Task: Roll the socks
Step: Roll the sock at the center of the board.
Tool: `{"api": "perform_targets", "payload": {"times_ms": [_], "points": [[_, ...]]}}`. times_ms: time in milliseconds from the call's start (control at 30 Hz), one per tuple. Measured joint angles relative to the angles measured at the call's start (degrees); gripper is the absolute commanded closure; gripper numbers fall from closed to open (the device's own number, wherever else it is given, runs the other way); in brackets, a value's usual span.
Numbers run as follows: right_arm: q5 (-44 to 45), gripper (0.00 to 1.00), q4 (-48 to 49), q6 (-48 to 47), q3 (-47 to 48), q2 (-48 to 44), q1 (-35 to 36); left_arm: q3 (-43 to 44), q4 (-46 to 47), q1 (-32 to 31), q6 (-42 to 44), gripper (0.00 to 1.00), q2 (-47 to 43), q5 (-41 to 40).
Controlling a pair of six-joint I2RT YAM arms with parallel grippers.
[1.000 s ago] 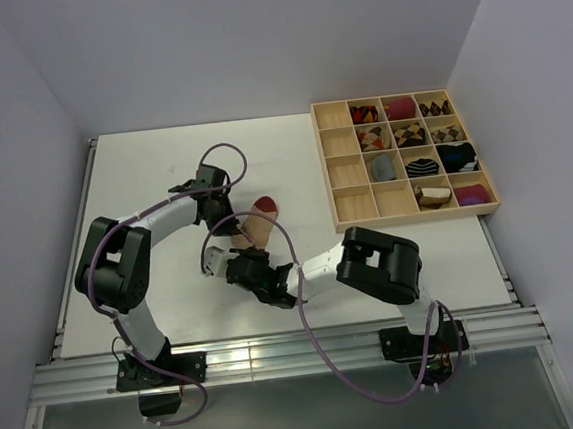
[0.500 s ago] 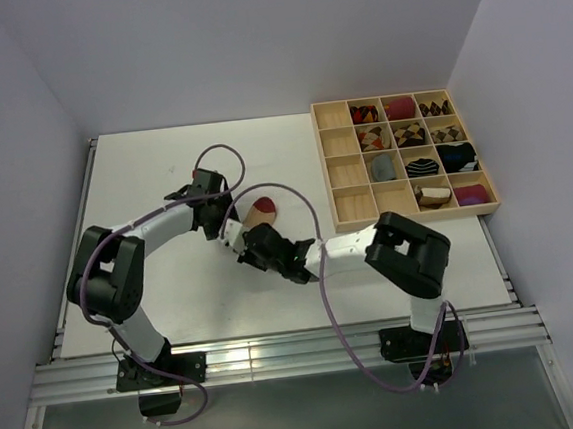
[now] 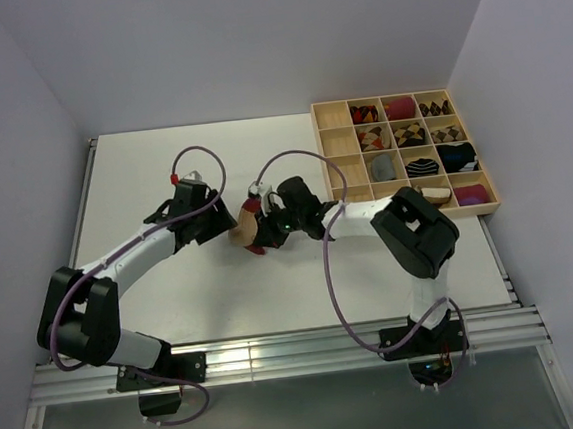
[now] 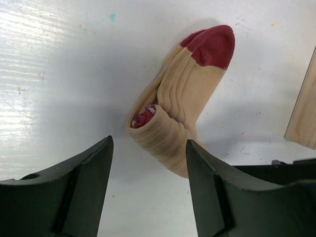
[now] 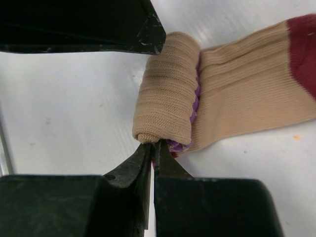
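Observation:
A beige sock (image 4: 185, 94) with a dark-red toe lies on the white table, its cuff end rolled into a tight coil (image 5: 168, 94). Purple and red cuff threads show inside the coil. My right gripper (image 5: 154, 145) is shut, its tips pinching the near end of the coil. My left gripper (image 4: 149, 143) stands open just short of the roll, one finger on either side, touching nothing. From above, the sock (image 3: 241, 229) sits between the left gripper (image 3: 217, 224) and the right gripper (image 3: 268, 231). No grey or argyle loose sock shows on the table.
A wooden compartment tray (image 3: 322, 161) stands at the right, several of its cells holding sock bundles; its edge (image 4: 303, 108) shows in the left wrist view. White walls close in the table at the back and sides.
My left gripper has opened and risen. My right gripper has shut, turned in place and now pinches the rolled end of the sock, which is coiled tighter.

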Motion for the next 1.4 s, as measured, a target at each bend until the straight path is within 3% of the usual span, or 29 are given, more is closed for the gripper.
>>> {"api": "perform_targets", "payload": {"times_ms": [333, 467, 1067, 1200, 1400], "points": [[-15.6, 1.0, -1.9, 6.8, 6.3, 8.0, -4.3, -6.9, 6.7, 0.1, -3.9, 0.35, -0.9, 0.7], [-18.1, 1.0, -3.4, 8.6, 8.0, 9.4, -5.3, -10.7, 10.2, 0.1, -6.5, 0.26, -2.1, 0.9], [-24.3, 1.0, -6.6, 14.1, 15.4, 16.1, -6.8, -20.5, 23.3, 0.1, -16.2, 0.3, -7.3, -3.5], [-24.5, 1.0, -7.4, 14.2, 15.6, 16.1, -7.2, -19.8, 22.7, 0.9, -14.6, 0.39, -9.8, -5.9], [-24.4, 1.0, -7.9, 13.7, 15.6, 16.1, -7.3, -9.0, 21.1, 4.0, -6.8, 0.48, -4.4, -5.5]]}}
